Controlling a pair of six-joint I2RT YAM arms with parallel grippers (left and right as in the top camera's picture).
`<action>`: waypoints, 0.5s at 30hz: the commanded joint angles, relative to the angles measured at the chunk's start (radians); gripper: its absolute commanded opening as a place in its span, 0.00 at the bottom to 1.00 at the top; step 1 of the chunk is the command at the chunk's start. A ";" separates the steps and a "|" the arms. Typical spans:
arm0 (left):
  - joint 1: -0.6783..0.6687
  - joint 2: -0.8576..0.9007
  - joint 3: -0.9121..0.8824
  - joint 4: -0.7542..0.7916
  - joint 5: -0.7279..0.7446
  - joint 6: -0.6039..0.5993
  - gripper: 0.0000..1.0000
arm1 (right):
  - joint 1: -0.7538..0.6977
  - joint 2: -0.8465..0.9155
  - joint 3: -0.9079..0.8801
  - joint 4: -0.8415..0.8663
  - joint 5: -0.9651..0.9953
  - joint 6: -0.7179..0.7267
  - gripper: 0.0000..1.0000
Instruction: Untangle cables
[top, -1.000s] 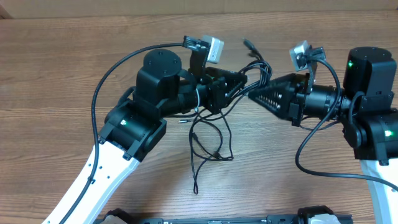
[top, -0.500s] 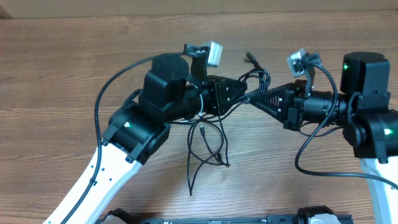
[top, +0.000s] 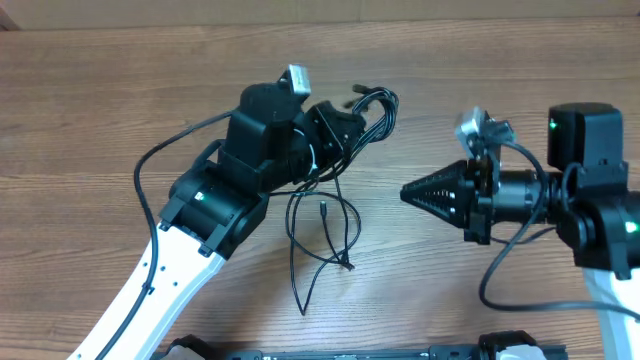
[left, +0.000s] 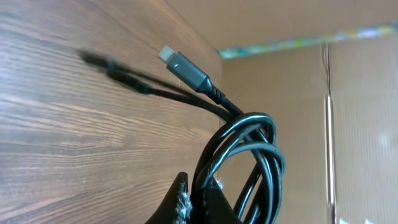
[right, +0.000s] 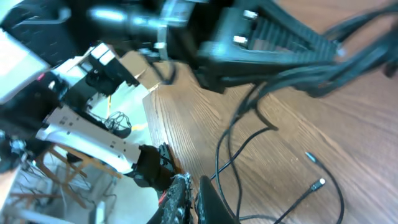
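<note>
The cables (top: 372, 108) are thin black cords bunched in loops at my left gripper (top: 345, 132), which is shut on them and holds them above the wooden table (top: 100, 120). Loose strands (top: 322, 240) hang down and curl on the table, with small plug ends. In the left wrist view the looped cables (left: 245, 149) rise from my left gripper (left: 198, 194), and a grey plug with a metal tip (left: 183, 65) sticks out. My right gripper (top: 408, 192) is shut and empty, apart from the bundle to its left. In the right wrist view its fingers (right: 193, 198) are closed, with strands (right: 249, 149) on the table beyond.
The left arm (top: 215, 200) reaches in from the lower left, the right arm (top: 590, 200) from the right. Cardboard walls (left: 348, 112) stand past the table's edge.
My right gripper has let go of the bundle and pulled back. My left gripper has carried the cables left; the hanging strands shifted left.
</note>
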 joint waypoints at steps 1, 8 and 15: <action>-0.002 -0.006 0.013 0.005 -0.052 -0.079 0.04 | 0.004 -0.032 0.014 -0.002 -0.034 -0.076 0.04; -0.003 -0.006 0.013 0.008 0.033 0.129 0.04 | 0.004 -0.023 0.014 -0.001 -0.009 -0.028 0.70; -0.003 -0.006 0.013 0.027 0.222 0.477 0.04 | 0.004 -0.017 0.014 0.068 0.137 0.218 1.00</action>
